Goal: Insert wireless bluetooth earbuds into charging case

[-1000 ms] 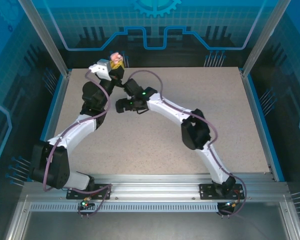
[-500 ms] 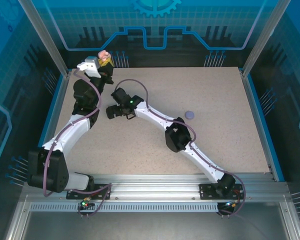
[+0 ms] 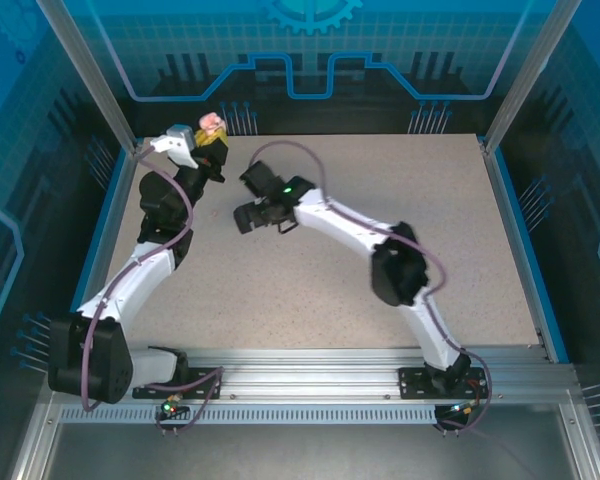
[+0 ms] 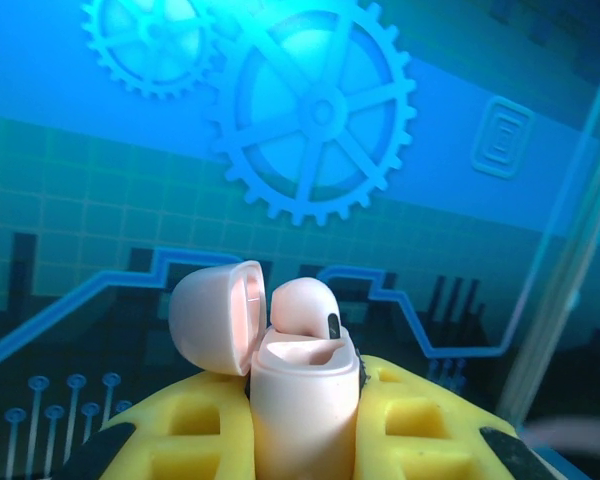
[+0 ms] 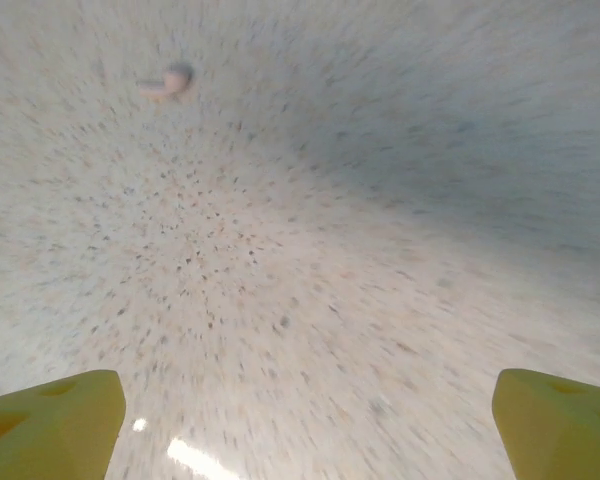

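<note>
My left gripper [image 4: 306, 420] is shut on the pale pink charging case [image 4: 302, 395], held upright between its yellow fingers [image 4: 420, 420]. The case's lid [image 4: 212, 316] is hinged open to the left. One pinkish-white earbud [image 4: 302, 304] sits in the case with its head sticking up. In the top view the left gripper [image 3: 211, 136] holds the case [image 3: 212, 122] raised at the table's far left corner. My right gripper [image 3: 244, 216] hovers low over the table just right of it, open and with nothing between its fingers. Ahead of the right gripper [image 5: 310, 425], another pale earbud [image 5: 167, 81] lies on the table.
The speckled beige table [image 3: 460, 230] stretches to the right of both arms. Blue rails [image 3: 518, 225] and a glass wall with metal posts [image 3: 88, 75] close it in. The right arm's elbow [image 3: 398, 272] arches over the table's middle.
The left gripper carried the open case leftward toward the far left corner. The right gripper swung left, then came back a little to the right. The right wrist view is motion-blurred.
</note>
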Controlling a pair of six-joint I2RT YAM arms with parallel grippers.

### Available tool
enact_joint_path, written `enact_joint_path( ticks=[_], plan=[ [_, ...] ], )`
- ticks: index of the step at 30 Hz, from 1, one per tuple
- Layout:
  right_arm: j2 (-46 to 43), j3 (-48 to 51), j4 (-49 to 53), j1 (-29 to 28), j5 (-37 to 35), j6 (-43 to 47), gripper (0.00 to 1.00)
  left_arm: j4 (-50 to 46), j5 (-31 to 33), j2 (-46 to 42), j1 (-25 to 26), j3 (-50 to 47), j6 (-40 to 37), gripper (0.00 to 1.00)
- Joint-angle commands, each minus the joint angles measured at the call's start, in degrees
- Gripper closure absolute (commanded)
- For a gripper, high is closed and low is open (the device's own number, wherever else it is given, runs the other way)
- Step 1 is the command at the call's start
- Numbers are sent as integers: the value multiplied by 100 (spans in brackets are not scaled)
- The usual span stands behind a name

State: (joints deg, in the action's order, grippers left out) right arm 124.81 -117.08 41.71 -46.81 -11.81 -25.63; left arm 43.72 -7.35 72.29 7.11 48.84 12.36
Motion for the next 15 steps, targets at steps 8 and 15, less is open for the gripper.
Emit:
enact_joint_path(
  ticks=[8,15],
  plan=[
    [-3854,2829,-595,1501,1392,-419,8,452,-1506,-173,846,-682,43,100],
    [-4861,3559,-729,2303,2835,-161,12,800,-1628,96,1634,-1066,346,100]
  ],
)
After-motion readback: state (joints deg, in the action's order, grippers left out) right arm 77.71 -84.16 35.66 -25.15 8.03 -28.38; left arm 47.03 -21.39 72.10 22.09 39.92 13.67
